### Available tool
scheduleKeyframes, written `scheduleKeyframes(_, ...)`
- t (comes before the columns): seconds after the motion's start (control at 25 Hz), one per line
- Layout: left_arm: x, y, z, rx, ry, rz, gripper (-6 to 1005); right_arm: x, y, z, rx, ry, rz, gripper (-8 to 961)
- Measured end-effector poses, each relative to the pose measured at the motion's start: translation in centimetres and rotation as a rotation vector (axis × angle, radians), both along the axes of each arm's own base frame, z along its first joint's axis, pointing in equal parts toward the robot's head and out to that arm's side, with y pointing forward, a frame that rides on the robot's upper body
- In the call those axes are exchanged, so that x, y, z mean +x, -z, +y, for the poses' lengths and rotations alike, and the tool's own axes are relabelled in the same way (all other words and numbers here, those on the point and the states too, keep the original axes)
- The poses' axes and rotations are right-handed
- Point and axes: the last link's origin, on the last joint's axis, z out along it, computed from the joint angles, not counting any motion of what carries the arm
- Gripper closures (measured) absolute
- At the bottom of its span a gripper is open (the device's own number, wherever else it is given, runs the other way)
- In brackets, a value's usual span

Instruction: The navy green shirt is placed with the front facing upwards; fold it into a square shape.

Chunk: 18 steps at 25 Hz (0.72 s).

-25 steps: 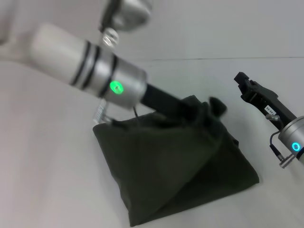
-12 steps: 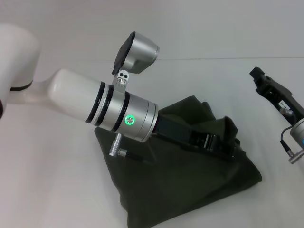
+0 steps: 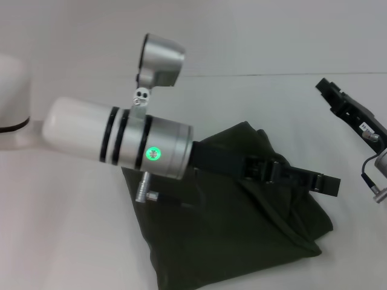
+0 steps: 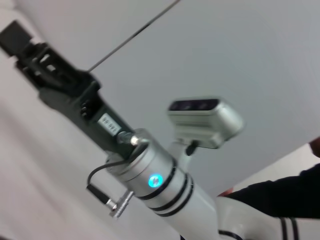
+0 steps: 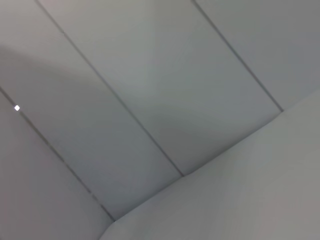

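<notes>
The navy green shirt (image 3: 230, 241) lies on the white table as a folded, roughly square dark bundle with its print hidden. My left arm reaches across it from the left. The left gripper (image 3: 331, 185) hovers just past the shirt's right edge and holds no cloth. My right gripper (image 3: 325, 87) is raised to the right of the shirt, apart from it. The left wrist view shows that same right gripper (image 4: 15, 37) on its silver wrist. The right wrist view shows only pale flat surfaces.
The white table (image 3: 60, 229) spreads bare to the left and behind the shirt, and its far edge (image 3: 272, 75) runs across the back. A dark sleeve-like shape (image 4: 295, 195) sits at the edge of the left wrist view.
My left gripper has let go of the shirt's upper fold and swung right across the bundle to its right edge. The fold now lies flatter. The right gripper drew back slightly to the right.
</notes>
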Motion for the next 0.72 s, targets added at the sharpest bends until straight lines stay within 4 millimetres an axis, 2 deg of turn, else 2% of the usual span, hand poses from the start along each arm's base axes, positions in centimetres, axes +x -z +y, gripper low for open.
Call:
scheduleKeyframes(0.16, -1.5, -1.5, -0.6, 0.060, 0.055, -0.061, 250, -0.4, -1.8, 1.3, -0.102, -0.082, -0.043, 667)
scheduleKeyframes(0.28, -3.2, -2.6, -1.4, 0.106, 0.086, -0.100, 165, -1.3, -4.5, 2.6, -0.213, -0.171, -0.106, 522)
scheduleKeyframes(0.36, -4.6, -3.5, -2.3, 0.142, 0.120, -0.118, 108, -2.8, -6.8, 3.6, -0.301, -0.238, -0.178, 425)
scheduleKeyframes(0.56, -8.1, -5.7, -3.8, 0.278, 0.232, -0.075, 60, -8.2, -11.0, 4.9, -0.504, -0.305, -0.408, 408)
scheduleKeyframes(0.72, -10.7, -8.2, -4.5, 0.392, 0.275, 0.022, 50, -12.3, -11.7, 4.7, -0.684, -0.304, -0.616, 394)
